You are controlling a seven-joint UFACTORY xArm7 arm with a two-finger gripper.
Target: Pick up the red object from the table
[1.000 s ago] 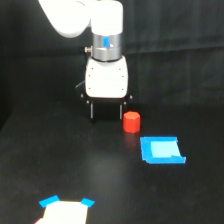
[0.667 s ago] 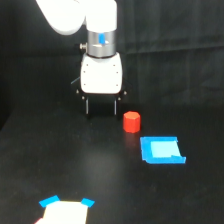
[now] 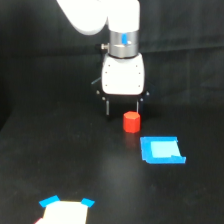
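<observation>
Red object (image 3: 132,122): upright on the table (image 3: 75,165), free on every side.
Gripper (image 3: 123,107): behind the red object, fingers spread with a clear gap, holding nothing; its finger on the exterior view's right stands just behind the block.
Blue square (image 3: 162,150): flat, near the red object, toward the exterior view's lower right, apart from it.
White sheet (image 3: 65,212): well apart, at the bottom edge.

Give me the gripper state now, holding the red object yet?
Gripper: open, jaws spread and holding nothing. The red object sits on the table, in front of the jaw on the exterior view's right.
</observation>
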